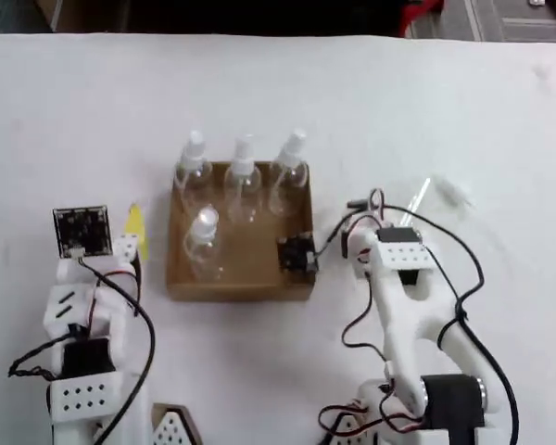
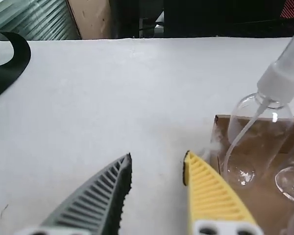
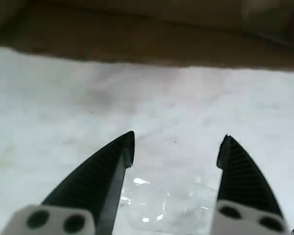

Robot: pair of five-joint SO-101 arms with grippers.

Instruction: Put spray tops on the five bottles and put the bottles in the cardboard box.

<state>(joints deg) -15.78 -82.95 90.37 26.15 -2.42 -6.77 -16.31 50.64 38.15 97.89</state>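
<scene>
The cardboard box (image 1: pixel 241 283) sits mid-table and holds several clear bottles with white spray tops: three along its far wall (image 1: pixel 243 185) and one near the front left (image 1: pixel 204 243). My left gripper (image 2: pixel 157 161) is open over bare table just left of the box, its yellow finger (image 1: pixel 134 227) near the box's wall (image 2: pixel 216 139). A capped bottle (image 2: pixel 257 142) stands just inside that corner. My right gripper (image 3: pixel 177 143) is open, low over the table to the right of the box. A clear bottle (image 3: pixel 166 208) lies between the bases of its fingers.
A loose spray top with a thin tube (image 1: pixel 417 199) lies on the white table beyond the right arm (image 1: pixel 398 278). The box's brown side (image 3: pixel 147 44) faces the right gripper. A black strap (image 2: pixel 10 63) lies far off at the left.
</scene>
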